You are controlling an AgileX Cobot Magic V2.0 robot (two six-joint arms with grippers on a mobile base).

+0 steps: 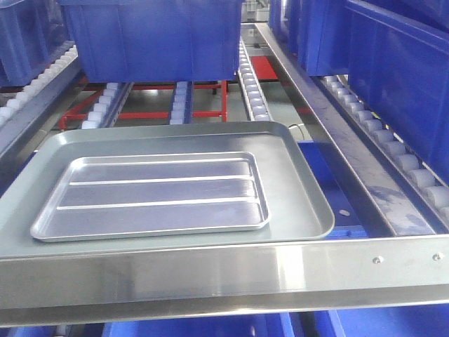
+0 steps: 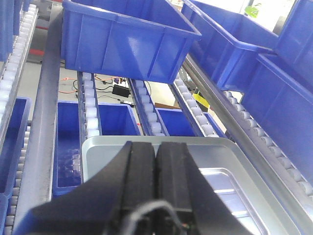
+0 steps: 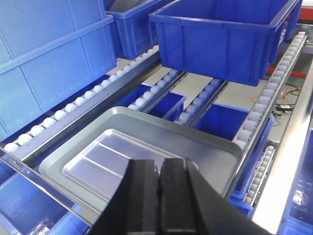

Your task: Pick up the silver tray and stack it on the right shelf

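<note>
Lying inside the grey tray just ahead of both closed, empty grippers, the silver tray likely needs jaws opened, then pinching its near rim.

Large dull grey rectangular metal tray lies flat behind the front bar. Deep blue plastic bin sits further up the rollers; more blue plastic bins line the right lane.
</note>
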